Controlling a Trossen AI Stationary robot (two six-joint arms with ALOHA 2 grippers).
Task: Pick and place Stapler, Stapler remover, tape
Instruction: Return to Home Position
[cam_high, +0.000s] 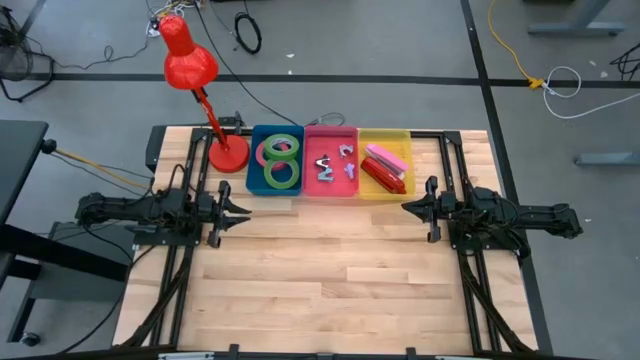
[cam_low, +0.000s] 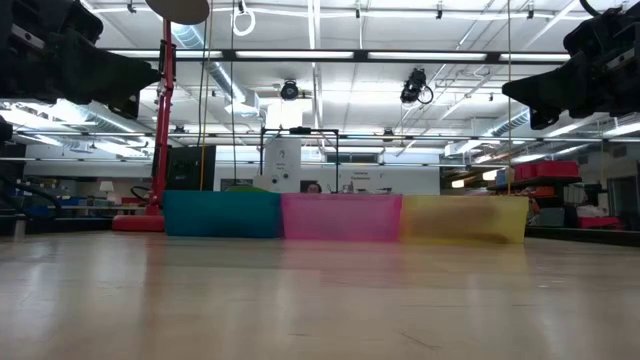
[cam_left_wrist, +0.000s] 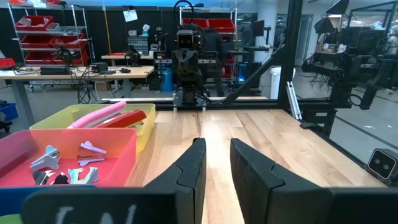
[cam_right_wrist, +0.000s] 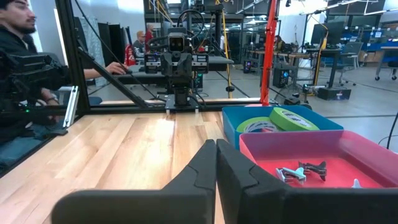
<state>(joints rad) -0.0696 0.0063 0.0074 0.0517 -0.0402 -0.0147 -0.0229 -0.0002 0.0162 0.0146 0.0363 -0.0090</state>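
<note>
From my seat I'm placing everything off the middle bin, which sits at the far edge of the table with the staple removers in it. Touching it on the left is the bin with the tape rolls, and the lamp is just beyond that. Touching it on the right is the bin with the staplers. The left gripper sits nearer me and off to its left, the right gripper nearer me and off to its right.

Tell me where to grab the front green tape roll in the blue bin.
Probably from straight above: pinch the band of the green tape roll, one finger in its open centre, one outside. It lies flat, and the walls of the blue bin block the sides.
</note>
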